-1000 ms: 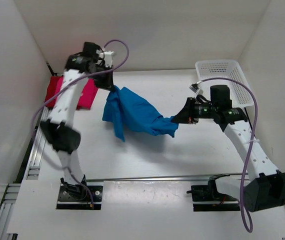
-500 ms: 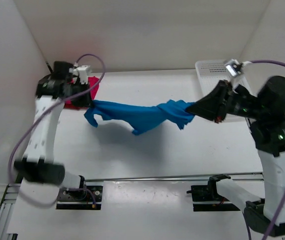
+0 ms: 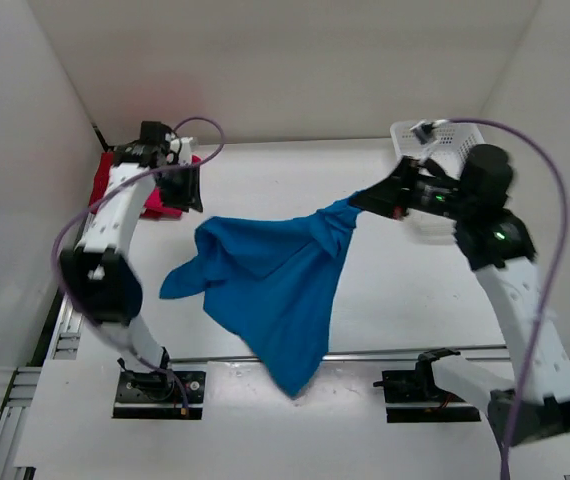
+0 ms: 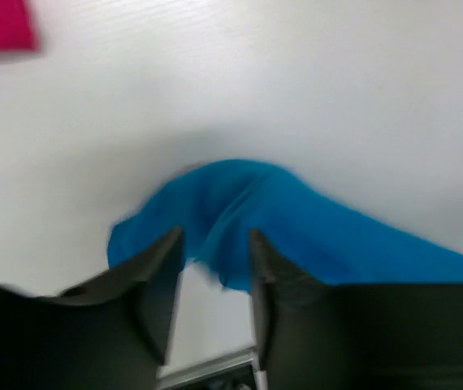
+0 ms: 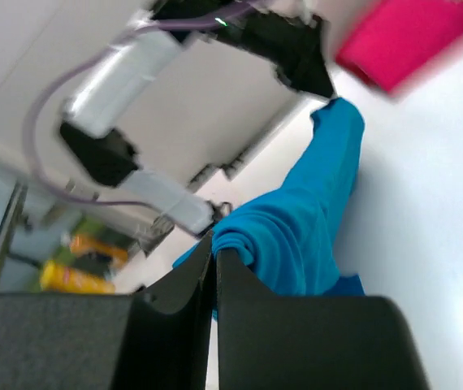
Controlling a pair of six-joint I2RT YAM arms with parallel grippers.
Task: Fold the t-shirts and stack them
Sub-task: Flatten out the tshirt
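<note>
Blue t-shirt [image 3: 270, 280] hangs from the right hand [image 3: 363, 200]; left hand [image 3: 183, 188] is off it.
Top view: right hand is raised over the table [image 3: 405, 300] w/ one bunched end of the blue t-shirt pinched in it. The rest fans down-left across mid table, lowest tip near the front edge; can't tell if it touches. Left hand is at the far-left corner, just beside the pink t-shirt [image 3: 153, 205], w/ the dark red t-shirt [image 3: 103, 185] next to that. White basket [image 3: 445, 140] sits at far right. Left wrist view: fingers [image 4: 162, 268] spread, nothing betw. them; blue cloth lies beyond, pink corner top left. Right wrist view: fingers [image 5: 175, 292] pressed together on a roll of blue fabric; pink t-shirt is blurred at top right.
</note>
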